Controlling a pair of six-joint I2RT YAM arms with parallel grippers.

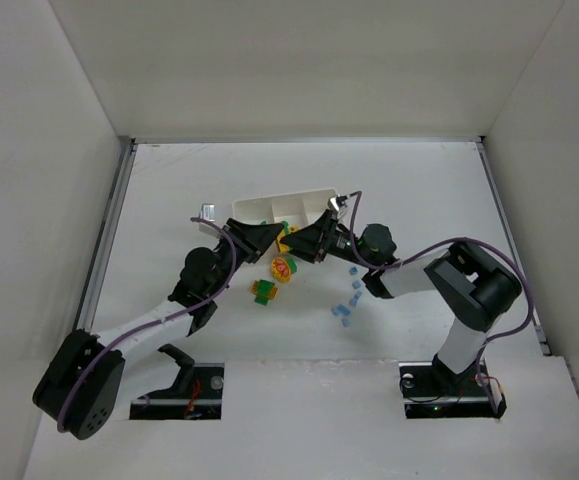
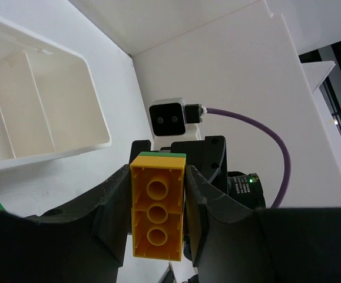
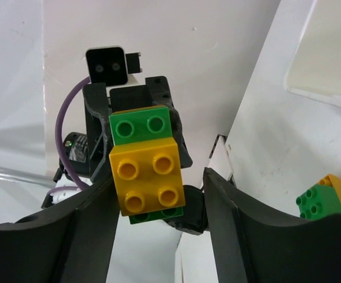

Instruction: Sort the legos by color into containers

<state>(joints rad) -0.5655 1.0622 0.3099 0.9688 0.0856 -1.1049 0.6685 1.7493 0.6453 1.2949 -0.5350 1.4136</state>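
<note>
Just at 6 o'clock of the white divided tray [image 1: 269, 207], a yellow-and-green brick cluster [image 2: 157, 212] is clamped between the fingers of the left gripper [image 2: 158, 172]. The right gripper [image 3: 158, 177] is spread apart around the same cluster. At 6 o'clock of them a yellow-red cluster [image 1: 284, 267] is seen on the table, and pale blue bricks [image 1: 354, 297] at 4 o'clock.

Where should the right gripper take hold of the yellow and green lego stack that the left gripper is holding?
Probably on the square yellow brick facing it, coming head-on at the studded face and pinching its two flat sides. The left gripper clamps the lego stack from behind, so that end is taken, and the open fingers of the right gripper flank that brick.
</note>
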